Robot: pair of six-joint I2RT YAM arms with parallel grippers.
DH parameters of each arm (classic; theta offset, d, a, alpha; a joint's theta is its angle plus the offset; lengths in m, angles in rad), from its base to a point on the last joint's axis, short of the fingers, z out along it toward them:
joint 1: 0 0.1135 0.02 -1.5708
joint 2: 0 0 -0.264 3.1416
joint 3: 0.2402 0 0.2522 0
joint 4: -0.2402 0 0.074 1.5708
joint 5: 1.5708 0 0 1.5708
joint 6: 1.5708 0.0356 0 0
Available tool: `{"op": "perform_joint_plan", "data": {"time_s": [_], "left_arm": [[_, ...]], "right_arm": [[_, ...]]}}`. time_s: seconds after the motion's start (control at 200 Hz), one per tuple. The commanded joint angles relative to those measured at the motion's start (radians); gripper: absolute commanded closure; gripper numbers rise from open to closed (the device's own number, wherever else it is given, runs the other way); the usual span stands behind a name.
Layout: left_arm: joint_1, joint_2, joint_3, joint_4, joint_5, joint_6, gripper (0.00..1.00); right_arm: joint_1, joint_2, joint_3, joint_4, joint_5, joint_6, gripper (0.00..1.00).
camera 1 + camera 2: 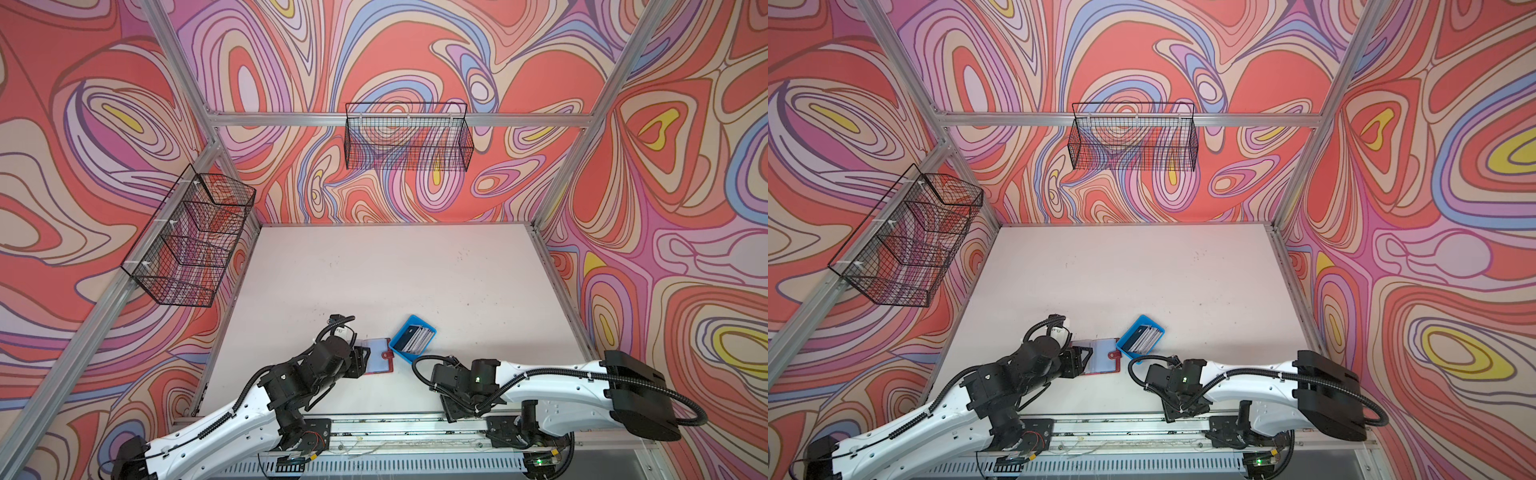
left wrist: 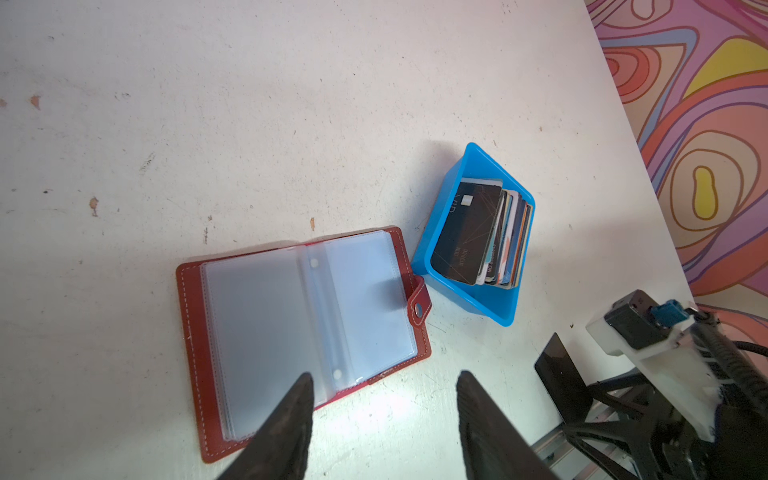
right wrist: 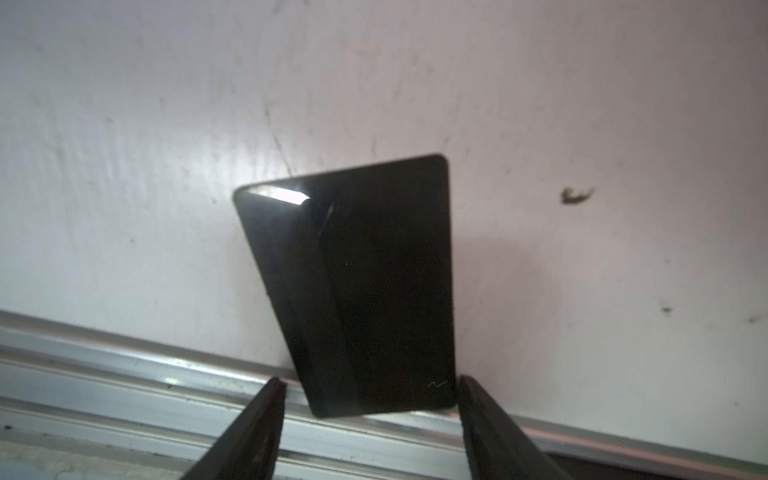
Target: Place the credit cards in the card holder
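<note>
Your left claw (image 2: pixel 384 376) is open partway and empty. One finger (image 2: pixel 291 415) sits over the near edge of the card holder (image 2: pixel 299 332), well above its clear sleeve, not touching it. The card holder lies open and flat on the table (image 2: pixel 249 124), sleeves up, near the front edge. In both top views it's just ahead of your left arm. Its snap tab points at the blue tray (image 2: pixel 432 249) just beside it. The credit cards (image 2: pixel 469 232) stand on edge in that tray, leaning, with a black-faced one in front.

Your right claw (image 3: pixel 372 380) stands wide with a single black card (image 3: pixel 374 270) between its fingers. The card's edge touches one finger and a gap shows at the other, so it isn't clamped. That card tilts up over the table close to the front rail (image 3: pixel 124 374), apart from the tray and the holder.
</note>
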Motion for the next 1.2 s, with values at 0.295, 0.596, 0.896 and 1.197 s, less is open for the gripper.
{"op": "perform_joint_plan", "data": {"time_s": [0.295,0.596,0.896,1.197], "left_arm": [[-0.003,-0.006,0.028,-0.026,-0.018,0.008,0.43],[-0.001,-0.033,0.023,-0.04,-0.03,0.005,0.43],[-0.002,-0.015,0.031,-0.03,-0.027,0.005,0.43],[-0.002,-0.008,0.035,-0.028,-0.029,0.007,0.43]], "right_arm": [[0.014,0.05,-0.034,0.006,0.054,0.024,0.27],[0.035,-0.012,-0.154,0.034,0.003,0.081,0.39],[0.047,-0.022,-0.133,0.062,0.008,0.086,0.49],[0.065,-0.005,-0.023,0.018,0.035,0.068,0.33]]}}
